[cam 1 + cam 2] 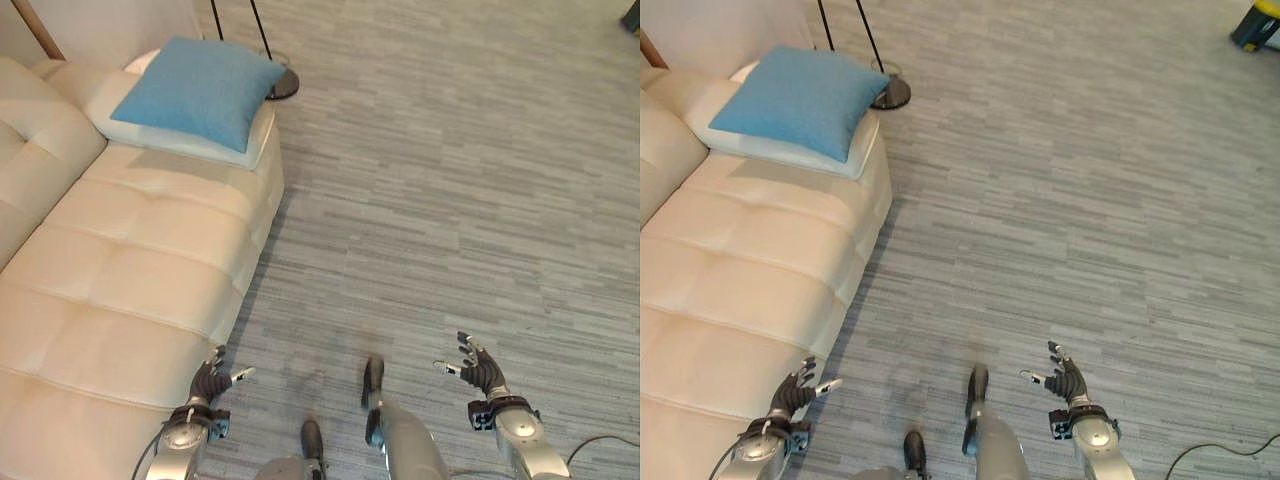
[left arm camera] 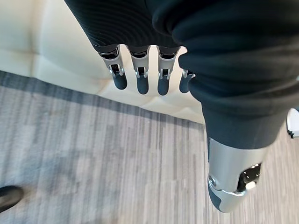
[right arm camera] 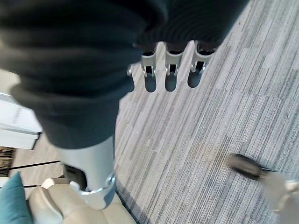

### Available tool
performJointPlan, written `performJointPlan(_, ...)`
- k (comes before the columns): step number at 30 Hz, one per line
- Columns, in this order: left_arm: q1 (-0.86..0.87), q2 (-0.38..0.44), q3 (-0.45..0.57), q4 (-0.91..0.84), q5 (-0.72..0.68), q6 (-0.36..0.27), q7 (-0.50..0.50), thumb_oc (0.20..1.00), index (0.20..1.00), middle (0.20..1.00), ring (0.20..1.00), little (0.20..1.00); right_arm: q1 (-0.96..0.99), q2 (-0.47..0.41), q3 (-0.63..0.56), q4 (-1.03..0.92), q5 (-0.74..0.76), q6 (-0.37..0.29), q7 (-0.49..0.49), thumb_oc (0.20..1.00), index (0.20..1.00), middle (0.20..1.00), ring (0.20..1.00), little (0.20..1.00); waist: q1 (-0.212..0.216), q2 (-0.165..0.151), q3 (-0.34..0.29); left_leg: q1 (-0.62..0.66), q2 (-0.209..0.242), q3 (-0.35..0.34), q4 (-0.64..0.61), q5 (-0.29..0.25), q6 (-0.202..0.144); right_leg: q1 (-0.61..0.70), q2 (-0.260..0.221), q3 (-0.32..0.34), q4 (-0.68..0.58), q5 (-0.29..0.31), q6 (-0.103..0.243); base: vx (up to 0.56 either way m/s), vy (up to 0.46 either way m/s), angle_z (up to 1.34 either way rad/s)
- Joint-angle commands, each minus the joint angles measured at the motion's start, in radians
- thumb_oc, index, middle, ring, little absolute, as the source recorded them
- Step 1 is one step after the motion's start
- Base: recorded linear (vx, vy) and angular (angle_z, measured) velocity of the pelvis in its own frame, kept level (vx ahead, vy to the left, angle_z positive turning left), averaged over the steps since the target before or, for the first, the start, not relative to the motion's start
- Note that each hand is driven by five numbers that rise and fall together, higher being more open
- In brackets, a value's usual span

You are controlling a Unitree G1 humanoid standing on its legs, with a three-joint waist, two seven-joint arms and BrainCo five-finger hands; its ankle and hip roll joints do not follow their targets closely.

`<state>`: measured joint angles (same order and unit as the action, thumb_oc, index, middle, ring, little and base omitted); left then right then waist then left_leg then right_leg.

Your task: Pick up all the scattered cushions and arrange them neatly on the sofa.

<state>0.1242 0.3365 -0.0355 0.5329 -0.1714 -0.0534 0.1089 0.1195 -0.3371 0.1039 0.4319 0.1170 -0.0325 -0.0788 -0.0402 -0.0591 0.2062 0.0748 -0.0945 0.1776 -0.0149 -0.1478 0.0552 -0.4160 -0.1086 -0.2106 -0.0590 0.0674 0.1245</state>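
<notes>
both hands, left hand (image 1: 208,385) and right hand (image 1: 478,371), released; blue cushion (image 1: 200,90) on sofa (image 1: 130,270).

There are no words, numbers, labels or signs to read anywhere in these pictures.
</notes>
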Motion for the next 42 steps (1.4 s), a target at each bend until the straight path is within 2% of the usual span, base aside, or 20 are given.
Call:
performJointPlan(1, 0.033, 0.018, -0.004, -0.077, 0.039, -0.054, 0.001, 1.0, 1.0, 1.0, 1.0, 1.0, -0.005, -0.039, -0.031, -0.008, -0.003, -0.038, 0.006, 1.0, 1.0, 1.0, 1.0, 1.0, -0.009, 0.012, -0.002, 0.086, 0.156, -0.083, 0.154, 0.018, -0.133, 0.15, 0.011, 0.015, 0.105, 0.028, 0.019, 0.6, -0.4, 0.51)
performJointPlan(3, 0.033, 0.01, -0.014, -0.083, 0.02, -0.052, -0.007, 1.0, 1.0, 1.0, 1.0, 1.0, -0.015, -0.053, -0.029, -0.01, 0.004, -0.046, -0.001, 1.0, 1.0, 1.0, 1.0, 1.0, 0.001, 0.006, 0.009, -0.028, 0.185, -0.092, 0.424, 0.147, -0.155, 0.199, 0.01, -0.014, 0.114, -0.004, -0.027, 0.37, -0.381, 0.91)
performJointPlan(5, 0.031, 0.0, -0.015, -0.08, -0.013, -0.045, -0.008, 1.0, 1.0, 1.0, 1.0, 1.0, -0.023, -0.072, -0.032, 0.0, 0.011, -0.031, -0.004, 1.0, 1.0, 1.0, 1.0, 1.0, 0.024, -0.005, 0.018, -0.129, 0.221, -0.055, 0.584, 0.165, -0.127, 0.277, 0.027, -0.004, 0.118, -0.073, -0.071, 0.47, -0.347, 0.44)
performJointPlan(6, 0.028, -0.004, -0.019, -0.074, -0.017, -0.044, -0.008, 1.0, 1.0, 1.0, 1.0, 1.0, -0.028, -0.077, -0.031, 0.004, 0.011, -0.03, -0.005, 1.0, 1.0, 1.0, 1.0, 1.0, 0.03, -0.011, 0.019, -0.163, 0.203, -0.056, 0.586, 0.148, -0.118, 0.294, 0.026, 0.002, 0.118, -0.087, -0.076, 0.67, -0.284, -0.41)
performJointPlan(7, 0.027, -0.006, -0.028, -0.068, -0.012, -0.042, -0.012, 1.0, 1.0, 1.0, 1.0, 1.0, -0.031, -0.086, -0.041, 0.0, 0.016, -0.026, -0.01, 1.0, 1.0, 1.0, 1.0, 1.0, 0.05, -0.015, 0.022, -0.243, 0.165, -0.038, 0.535, 0.09, -0.094, 0.352, 0.035, 0.022, 0.113, -0.12, -0.075, 0.55, -0.158, -0.54)
performJointPlan(9, 0.038, -0.008, -0.03, -0.068, -0.002, -0.041, -0.014, 1.0, 1.0, 1.0, 1.0, 1.0, -0.024, -0.091, -0.047, 0.004, 0.014, -0.027, -0.017, 1.0, 1.0, 1.0, 1.0, 1.0, 0.077, -0.016, 0.02, -0.316, 0.116, -0.013, 0.383, 0.073, -0.079, 0.426, 0.05, 0.035, 0.094, -0.153, -0.063, 0.78, -0.109, -0.7)
performJointPlan(10, 0.052, -0.011, -0.013, -0.073, 0.0, -0.041, -0.009, 1.0, 1.0, 1.0, 1.0, 1.0, -0.023, -0.093, -0.041, 0.021, 0.0, -0.025, -0.026, 1.0, 1.0, 1.0, 1.0, 1.0, 0.111, 0.004, 0.0, -0.366, 0.091, 0.008, 0.166, 0.203, -0.103, 0.502, 0.103, 0.047, 0.073, -0.18, -0.057, 0.9, -0.073, -0.63)
performJointPlan(13, 0.068, -0.011, 0.003, -0.075, 0.001, -0.041, -0.003, 1.0, 1.0, 1.0, 1.0, 1.0, -0.022, -0.087, -0.038, 0.035, -0.014, -0.021, -0.028, 1.0, 1.0, 1.0, 1.0, 1.0, 0.141, -0.003, -0.017, -0.375, 0.091, 0.089, 0.09, 0.238, -0.104, 0.57, 0.125, 0.064, 0.074, -0.213, -0.052, 0.64, -0.013, -0.47)
performJointPlan(15, 0.087, -0.01, 0.022, -0.075, 0.005, -0.036, -0.006, 1.0, 1.0, 1.0, 1.0, 1.0, -0.014, -0.078, -0.031, 0.029, -0.028, -0.016, -0.015, 1.0, 1.0, 1.0, 1.0, 1.0, 0.154, -0.008, -0.044, -0.331, 0.092, 0.122, 0.067, 0.249, -0.075, 0.602, 0.129, 0.078, 0.099, -0.235, -0.047, 0.56, 0.061, -0.63)
performJointPlan(17, 0.098, -0.011, 0.031, -0.071, 0.007, -0.034, -0.005, 1.0, 1.0, 1.0, 1.0, 1.0, -0.007, -0.071, -0.025, 0.034, -0.036, -0.016, -0.012, 1.0, 1.0, 1.0, 1.0, 1.0, 0.163, -0.029, -0.067, -0.303, 0.068, 0.103, 0.061, 0.236, -0.051, 0.586, 0.113, 0.081, 0.171, -0.212, -0.026, 0.51, 0.122, 0.07)
performJointPlan(18, 0.096, -0.004, 0.033, -0.076, -0.01, -0.031, 0.001, 1.0, 1.0, 1.0, 1.0, 1.0, -0.016, -0.066, -0.01, 0.018, -0.053, -0.016, 0.008, 1.0, 1.0, 1.0, 1.0, 1.0, 0.16, -0.041, -0.044, -0.247, 0.033, 0.057, 0.074, 0.184, -0.003, 0.465, 0.068, 0.095, 0.47, -0.025, 0.084, 0.42, 0.143, -0.22)
performJointPlan(21, 0.085, 0.007, 0.037, -0.067, -0.015, -0.03, 0.009, 1.0, 1.0, 1.0, 1.0, 1.0, -0.025, -0.059, -0.002, 0.012, -0.06, -0.017, 0.013, 1.0, 1.0, 1.0, 1.0, 1.0, 0.147, -0.021, -0.031, -0.204, 0.045, 0.023, 0.07, 0.153, 0.012, 0.359, 0.049, 0.101, 0.609, -0.005, 0.08, 0.32, 0.056, 0.05)
performJointPlan(22, 0.073, 0.004, 0.03, -0.054, -0.019, -0.032, 0.013, 1.0, 1.0, 1.0, 1.0, 1.0, -0.031, -0.056, 0.01, 0.018, -0.065, -0.016, 0.013, 1.0, 1.0, 1.0, 1.0, 1.0, 0.131, -0.001, -0.016, -0.158, 0.05, -0.015, 0.066, 0.134, 0.013, 0.281, 0.028, 0.082, 0.613, -0.051, 0.04, 0.3, -0.004, 0.66)
performJointPlan(25, 0.072, 0.001, 0.021, -0.053, -0.022, -0.038, 0.012, 1.0, 1.0, 1.0, 1.0, 1.0, -0.024, -0.058, 0.013, 0.013, -0.063, -0.015, 0.015, 1.0, 1.0, 1.0, 1.0, 1.0, 0.107, 0.012, -0.006, -0.114, 0.046, -0.069, 0.058, 0.12, 0.002, 0.234, 0.052, 0.108, 0.522, -0.117, 0.005, 0.32, -0.091, 1.0)
performJointPlan(27, 0.06, 0.006, 0.009, -0.033, -0.007, -0.031, 0.021, 1.0, 1.0, 1.0, 1.0, 1.0, -0.002, -0.067, 0.005, 0.033, -0.062, -0.01, -0.002, 1.0, 1.0, 1.0, 1.0, 1.0, 0.065, -0.004, 0.006, -0.072, 0.02, -0.167, 0.054, 0.099, -0.018, 0.24, 0.13, 0.258, 0.262, -0.118, 0.002, 0.35, -0.247, 1.12)
performJointPlan(28, 0.054, 0.013, -0.001, -0.029, -0.006, -0.044, 0.013, 1.0, 1.0, 1.0, 1.0, 1.0, 0.009, -0.065, 0.002, 0.059, -0.049, -0.009, 0.006, 1.0, 1.0, 1.0, 1.0, 1.0, 0.068, -0.014, -0.001, -0.082, 0.004, -0.203, 0.07, 0.09, -0.024, 0.264, 0.126, 0.284, 0.223, -0.117, -0.005, 0.21, -0.181, 1.63)
performJointPlan(36, 0.033, 0.004, -0.009, 0.001, -0.05, -0.051, -0.001, 1.0, 1.0, 1.0, 1.0, 1.0, -0.024, -0.085, -0.011, 0.086, 0.007, -0.025, 0.001, 1.0, 1.0, 1.0, 1.0, 1.0, 0.078, -0.027, -0.004, -0.178, -0.005, -0.232, 0.163, 0.08, -0.076, 0.334, 0.081, 0.17, 0.106, -0.079, -0.021, 0.06, -0.149, 1.21)
performJointPlan(40, 0.032, 0.005, 0.006, 0.014, -0.05, -0.048, 0.003, 1.0, 1.0, 1.0, 1.0, 1.0, -0.031, -0.096, -0.019, 0.075, 0.013, -0.024, 0.002, 1.0, 1.0, 1.0, 1.0, 1.0, 0.063, -0.026, -0.006, -0.156, 0.043, -0.129, 0.254, 0.029, -0.075, 0.331, 0.046, 0.099, 0.101, -0.086, -0.034, -0.06, -0.006, 0.65)
performJointPlan(41, 0.029, 0.001, 0.007, 0.022, -0.043, -0.048, 0.003, 1.0, 1.0, 1.0, 1.0, 1.0, -0.011, -0.09, -0.034, 0.071, 0.017, -0.026, 0.004, 1.0, 1.0, 1.0, 1.0, 1.0, 0.038, -0.021, -0.023, -0.108, 0.126, -0.02, 0.241, 0.032, -0.082, 0.342, 0.028, 0.034, 0.086, -0.098, -0.034, -0.01, 0.006, 0.95)
performJointPlan(42, 0.028, 0.001, 0.007, 0.022, -0.043, -0.048, 0.003, 1.0, 1.0, 1.0, 1.0, 1.0, -0.011, -0.09, -0.034, 0.071, 0.017, -0.026, 0.004, 1.0, 1.0, 1.0, 1.0, 1.0, 0.037, -0.023, -0.024, -0.11, 0.125, -0.021, 0.238, 0.036, -0.082, 0.339, 0.027, 0.033, 0.085, -0.096, -0.034, -0.01, 0.015, 1.01)
